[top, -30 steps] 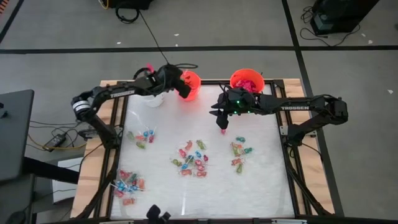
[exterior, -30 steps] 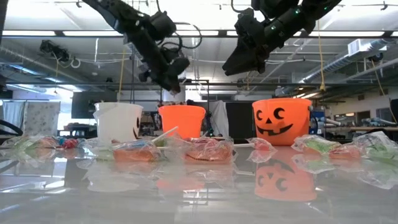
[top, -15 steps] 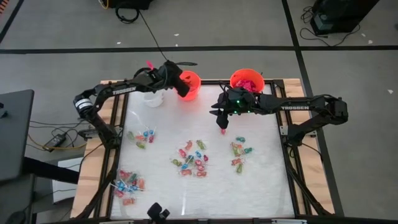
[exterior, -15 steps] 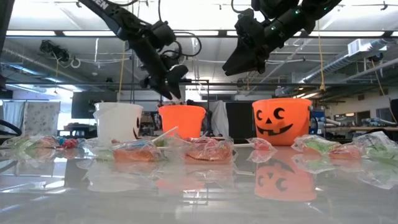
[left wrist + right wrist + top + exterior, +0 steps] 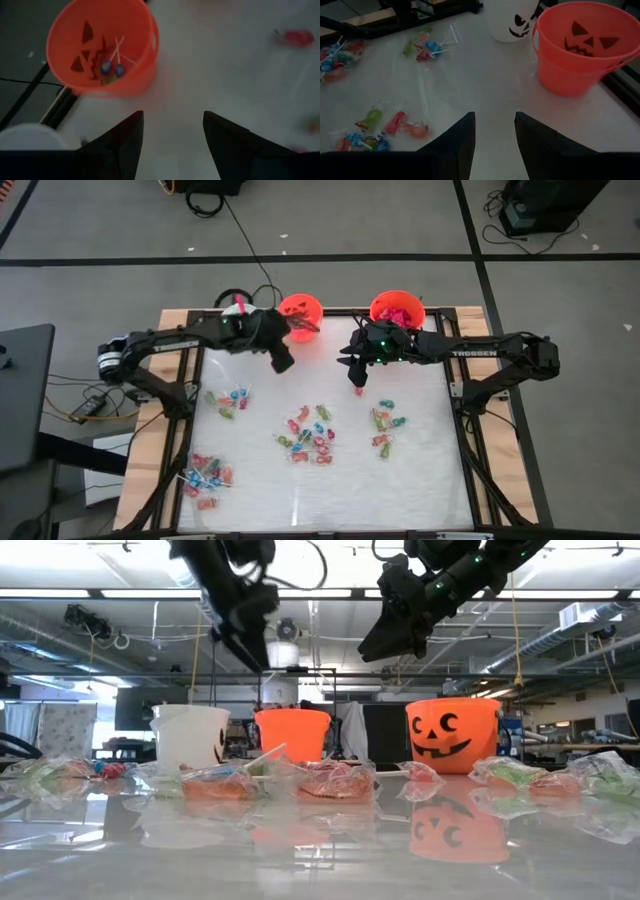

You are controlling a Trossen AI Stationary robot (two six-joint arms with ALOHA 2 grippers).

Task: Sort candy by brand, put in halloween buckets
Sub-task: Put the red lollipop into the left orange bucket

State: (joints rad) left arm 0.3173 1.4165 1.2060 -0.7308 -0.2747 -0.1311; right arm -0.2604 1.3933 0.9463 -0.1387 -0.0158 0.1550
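- Left hand (image 5: 283,361) pulling back toward the near-left, off the small orange bucket (image 5: 300,314) it was reaching over; fingers now partly open, holding nothing.
- Lollipops (image 5: 111,68) lying inside that bucket.
- Right hand (image 5: 358,385) hanging partly open and empty above the worktop (image 5: 420,480), near the larger orange bucket (image 5: 397,308).
- Candy (image 5: 311,434) sitting in scattered piles across the worktop.

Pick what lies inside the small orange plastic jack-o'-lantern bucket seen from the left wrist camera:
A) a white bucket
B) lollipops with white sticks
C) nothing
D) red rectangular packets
B: two lollipops with thin white sticks rest at the bottom of the small orange bucket.
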